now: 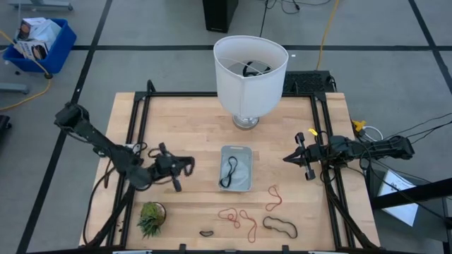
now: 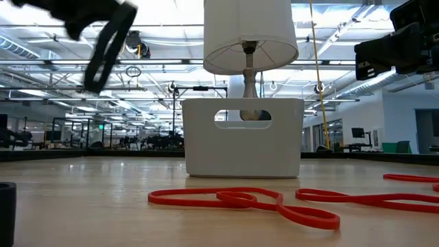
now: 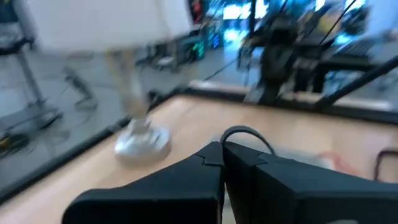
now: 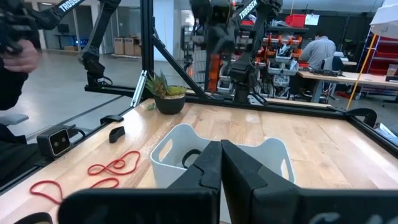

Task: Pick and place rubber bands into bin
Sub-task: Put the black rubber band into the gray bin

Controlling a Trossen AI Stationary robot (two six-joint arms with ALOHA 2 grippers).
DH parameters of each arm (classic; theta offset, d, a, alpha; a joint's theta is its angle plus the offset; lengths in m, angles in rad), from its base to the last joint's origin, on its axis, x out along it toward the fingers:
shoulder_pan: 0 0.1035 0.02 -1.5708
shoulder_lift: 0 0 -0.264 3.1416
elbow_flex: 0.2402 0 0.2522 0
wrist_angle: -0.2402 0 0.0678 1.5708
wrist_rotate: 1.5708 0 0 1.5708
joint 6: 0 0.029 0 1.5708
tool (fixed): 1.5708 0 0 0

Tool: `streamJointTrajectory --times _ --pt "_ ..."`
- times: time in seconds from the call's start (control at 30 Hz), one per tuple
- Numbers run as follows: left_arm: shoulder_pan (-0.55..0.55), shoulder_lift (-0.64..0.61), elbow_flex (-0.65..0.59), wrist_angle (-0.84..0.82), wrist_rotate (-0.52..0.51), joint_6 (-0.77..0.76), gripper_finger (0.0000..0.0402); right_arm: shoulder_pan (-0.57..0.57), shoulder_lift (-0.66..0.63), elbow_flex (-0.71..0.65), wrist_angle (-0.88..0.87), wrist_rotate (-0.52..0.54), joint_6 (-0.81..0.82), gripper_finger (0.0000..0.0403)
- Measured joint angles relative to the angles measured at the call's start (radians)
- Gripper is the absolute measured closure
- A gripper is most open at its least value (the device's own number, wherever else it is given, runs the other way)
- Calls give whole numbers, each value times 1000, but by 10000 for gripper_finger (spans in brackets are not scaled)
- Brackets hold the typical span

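One black rubber band (image 1: 229, 172) lies in the bin (image 1: 236, 150); two red-orange bands (image 1: 238, 217) and two dark bands (image 1: 280, 226) lie on the counter (image 1: 198, 127). Left tool (image 1: 186, 166), pressed together, pinches a dark band. Right tool (image 1: 288, 158) is likewise pressed together, empty.

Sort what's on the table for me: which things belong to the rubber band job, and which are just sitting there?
Job:
- bin, one black band inside
- red bands
- black bands
- left claw, pinching a dark band
- right claw, waiting beside the bin

Just sitting:
- lamp
- small potted plant
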Motion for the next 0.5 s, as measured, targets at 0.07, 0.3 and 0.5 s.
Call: streamJointTrajectory --times 0.07,0.3,0.5 --pt "43 18 0 127 75 100 400 0 0 0 0 0 0 402" --pt "200 97 22 236 262 132 400 0 0 0 0 0 0 401" --pt "295 211 150 178 450 139 401 0 0 0 0 0 0 402"
